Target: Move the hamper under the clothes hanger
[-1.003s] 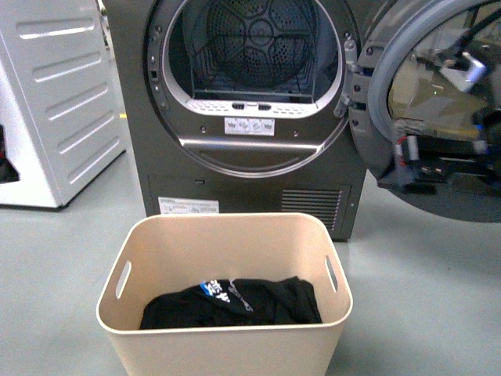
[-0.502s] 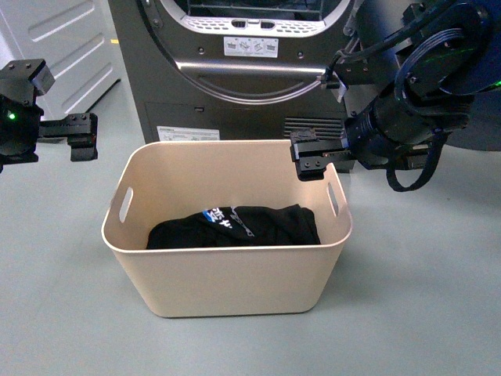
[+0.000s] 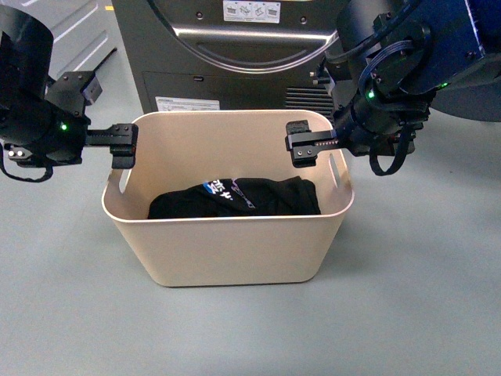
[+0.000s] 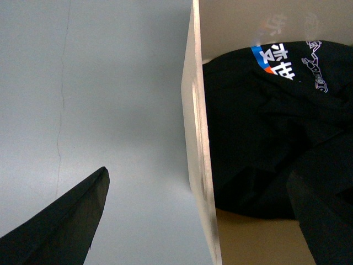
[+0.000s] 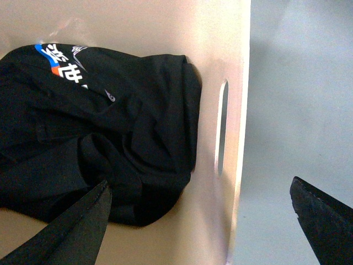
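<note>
Left gripper (image 4: 197, 174): jaws stood apart and held nothing, one finger (image 4: 66, 221) over the bare floor (image 4: 110, 83) outside the hamper (image 3: 235, 254) and the other inside it above the black garment (image 4: 265, 127), so that the hamper's left wall, with its handle slot, ran between them; contact with the wall could not be judged. Right gripper (image 5: 198, 183): jaws likewise spread and empty, straddling the right wall beside its oval slot (image 5: 222, 127), one finger over the garment and one over the floor. In the front view both grippers hung at rim height, one at each short side, with the arms reaching in from either edge of the picture. The hamper stood upright on the grey floor, just in front of the dryer (image 3: 235, 55), whose lower panel, white label (image 3: 188, 103) and vent grille (image 3: 305, 95) rose directly behind the back rim. The garment lay crumpled on the hamper's bottom, its blue-and-white print facing up. A white appliance panel (image 3: 74, 27) showed at the far left, beside the dryer and well apart from the hamper. The floor in front of and to both sides of the hamper was plain grey.
</note>
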{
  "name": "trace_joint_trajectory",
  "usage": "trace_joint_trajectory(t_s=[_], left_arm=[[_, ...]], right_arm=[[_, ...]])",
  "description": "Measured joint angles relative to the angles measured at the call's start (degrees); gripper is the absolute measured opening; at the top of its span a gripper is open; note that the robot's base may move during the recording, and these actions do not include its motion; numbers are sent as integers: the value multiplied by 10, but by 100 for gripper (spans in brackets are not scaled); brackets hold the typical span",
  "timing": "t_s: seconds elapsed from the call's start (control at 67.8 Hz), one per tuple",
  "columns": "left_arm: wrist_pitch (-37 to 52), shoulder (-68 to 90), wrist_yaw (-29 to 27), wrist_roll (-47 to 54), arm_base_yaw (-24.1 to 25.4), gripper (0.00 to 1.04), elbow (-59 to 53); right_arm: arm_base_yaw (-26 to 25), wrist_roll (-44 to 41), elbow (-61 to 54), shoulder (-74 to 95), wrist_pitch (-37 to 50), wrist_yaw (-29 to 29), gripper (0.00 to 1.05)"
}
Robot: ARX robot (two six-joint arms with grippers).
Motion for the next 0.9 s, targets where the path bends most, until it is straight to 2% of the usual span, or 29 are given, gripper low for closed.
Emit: trace_joint_trajectory(t_s=[0.738, 0.767, 0.9], left_arm=[[20, 83, -4, 1, 3, 98, 62], [24, 83, -10, 4, 3, 97, 62], [30, 84, -20, 4, 3, 76, 62]], right_arm=[[-10, 6, 84, 109, -10, 29, 97], [-9, 7, 89, 113, -12, 36, 93], [-6, 7, 97, 121, -19, 51, 73]])
